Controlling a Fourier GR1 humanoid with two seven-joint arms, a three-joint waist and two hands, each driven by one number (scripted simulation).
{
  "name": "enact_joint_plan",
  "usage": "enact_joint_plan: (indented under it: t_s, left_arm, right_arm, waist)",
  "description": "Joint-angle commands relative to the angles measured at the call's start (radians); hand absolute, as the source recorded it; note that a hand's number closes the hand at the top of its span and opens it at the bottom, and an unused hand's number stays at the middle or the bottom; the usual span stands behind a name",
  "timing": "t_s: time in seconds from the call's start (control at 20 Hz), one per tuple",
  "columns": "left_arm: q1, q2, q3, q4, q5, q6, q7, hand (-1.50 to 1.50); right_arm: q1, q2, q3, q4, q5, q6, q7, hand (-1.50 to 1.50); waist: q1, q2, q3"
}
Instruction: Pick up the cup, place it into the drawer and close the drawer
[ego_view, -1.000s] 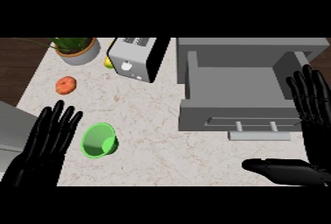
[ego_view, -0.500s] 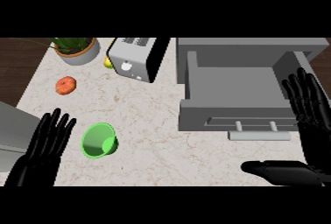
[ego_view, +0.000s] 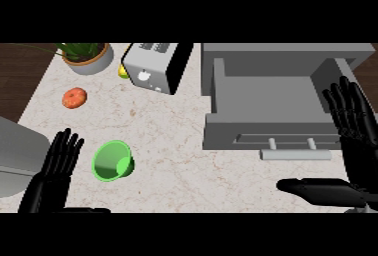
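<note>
The left hand (ego_view: 53, 167), fingers straight, had dropped lower left, just beside the ungrasped cup (ego_view: 112, 161). The right hand (ego_view: 353, 120) stayed open at right, by the open drawer (ego_view: 269, 95). Pickup remained pending.

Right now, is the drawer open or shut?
Open. The drawer sticks out and its grey inside shows, with nothing in it.

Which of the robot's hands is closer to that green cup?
Left. The left hand is just left of the green cup, apart from it; the right hand is far across the counter, beside the open drawer.
</note>
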Motion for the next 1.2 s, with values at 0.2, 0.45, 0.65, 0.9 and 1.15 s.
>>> enact_joint_plan:
  t_s: [0.2, 0.45, 0.65, 0.9, 1.15]
  left_arm:
    - [-0.139, 0.019, 0.080, 0.419, -0.085, 0.008, -0.217, -1.50]
    - [-0.115, 0.062, 0.118, 0.521, -0.053, -0.073, -0.316, -1.50]
    - [-0.202, 0.027, 0.108, 0.662, -0.093, -0.025, -0.413, -1.50]
    - [-0.370, 0.055, 0.155, 1.007, -0.118, -0.042, -0.609, -1.50]
    - [-0.465, 0.136, 0.187, 1.232, -0.131, -0.088, -0.749, -1.50]
  right_arm:
    - [-0.019, 0.013, 0.007, 0.030, 0.017, 0.007, -0.027, -1.50]
    - [-0.064, -0.057, -0.111, 0.023, -0.098, 0.072, 0.042, -1.50]
    - [-0.130, -0.031, -0.085, 0.120, -0.051, 0.046, 0.018, -1.50]
    - [-0.017, 0.009, -0.037, 0.069, -0.005, 0.051, -0.041, -1.50]
    - [-0.053, 0.004, -0.052, 0.092, -0.010, 0.057, -0.030, -1.50]
  waist:
    - [-0.002, 0.002, 0.000]
    - [0.000, 0.000, 0.000]
    - [0.002, 0.001, 0.000]
    - [-0.006, 0.002, 0.000]
    - [-0.004, 0.002, 0.000]
